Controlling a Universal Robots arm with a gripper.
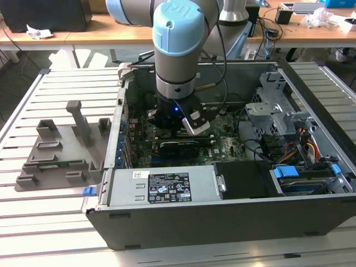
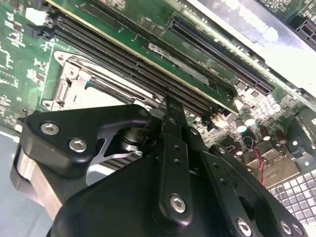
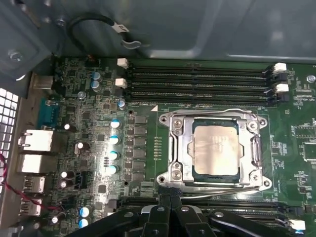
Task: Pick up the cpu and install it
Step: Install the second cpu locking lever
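The cpu (image 3: pixel 216 148), a flat square chip with a dull silver top, lies inside the motherboard socket, and the socket's metal frame (image 3: pixel 177 148) surrounds it. My gripper (image 3: pixel 169 193) is shut, its two thin fingertips pressed together with nothing seen between them. The tips sit just outside the socket frame, by the wire lever (image 3: pixel 207 196) that runs along that edge. In the second wrist view the gripper (image 2: pixel 174 111) reaches down between the socket frame (image 2: pixel 81 81) and the black memory slots (image 2: pixel 148 74). In the exterior view the arm's wrist (image 1: pixel 177 94) hangs low inside the open computer case.
Black memory slots (image 3: pixel 197 79) run along both sides of the socket. Capacitors (image 3: pixel 114 140) and rear ports (image 3: pixel 37 143) crowd the board beside it. The case holds a power supply (image 1: pixel 161 186), a drive cage (image 1: pixel 278 111) and cables (image 1: pixel 303 147). A grey fixture tray (image 1: pixel 61 150) lies outside the case.
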